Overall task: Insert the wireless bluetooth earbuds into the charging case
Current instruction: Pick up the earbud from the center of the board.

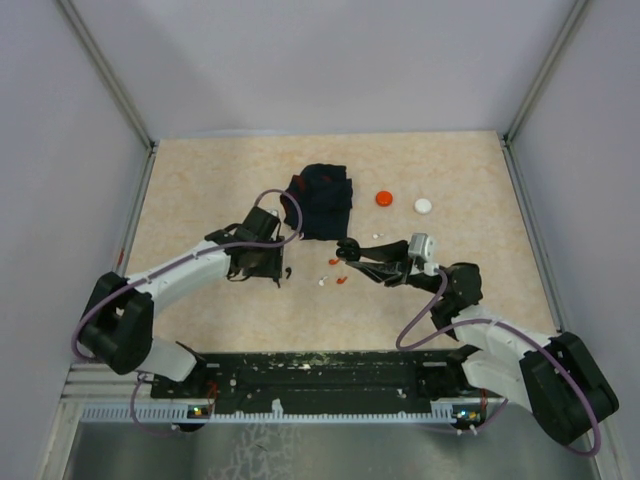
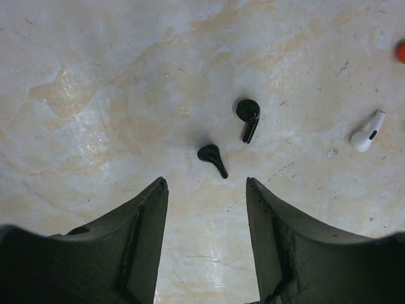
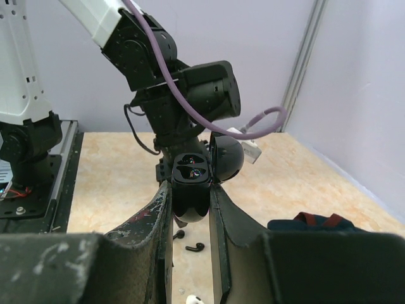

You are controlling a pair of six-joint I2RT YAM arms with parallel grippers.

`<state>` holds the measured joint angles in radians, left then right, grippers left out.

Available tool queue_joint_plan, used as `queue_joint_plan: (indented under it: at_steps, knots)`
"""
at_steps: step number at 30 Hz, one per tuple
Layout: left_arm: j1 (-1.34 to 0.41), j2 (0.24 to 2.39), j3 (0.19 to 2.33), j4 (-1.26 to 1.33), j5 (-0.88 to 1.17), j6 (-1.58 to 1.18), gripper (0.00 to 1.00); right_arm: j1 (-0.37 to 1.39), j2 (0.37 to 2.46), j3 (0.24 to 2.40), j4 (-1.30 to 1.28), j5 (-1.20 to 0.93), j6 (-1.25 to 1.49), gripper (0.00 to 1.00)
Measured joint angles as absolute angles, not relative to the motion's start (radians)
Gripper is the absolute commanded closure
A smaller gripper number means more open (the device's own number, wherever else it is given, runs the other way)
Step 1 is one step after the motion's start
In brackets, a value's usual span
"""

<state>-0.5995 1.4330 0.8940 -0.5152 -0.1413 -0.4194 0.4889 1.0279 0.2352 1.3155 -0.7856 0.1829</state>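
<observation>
Prob. a robotics lab test cell: beige marble-look tabletop point(image 1: 200, 180) boxed in by plain grey panels point(image 1: 60, 150) w/ aluminium corner posts point(image 1: 105, 70); left arm point(image 1: 190, 268) & right arm point(image 1: 500, 345) bolted to a black base rail point(image 1: 330, 372), purple cable point(image 1: 100, 310) hanging loose.

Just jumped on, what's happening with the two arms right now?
The right gripper is shut on the black charging case, holding it above the table with its lid open. The left gripper is open and hovers over the nearer black earbud, with the other black earbud just beyond it. A white earbud lies off to the side. No earbud has been picked up yet.
</observation>
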Motion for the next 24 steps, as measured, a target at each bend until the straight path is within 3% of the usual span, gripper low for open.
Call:
queue_joint_plan:
  at_steps: [24]
  knots:
    - [-0.599,1.633,0.936,-0.486,-0.147,-0.434,0.60,0.489,1.014,0.235,1.308,-0.775,0.174,1.00]
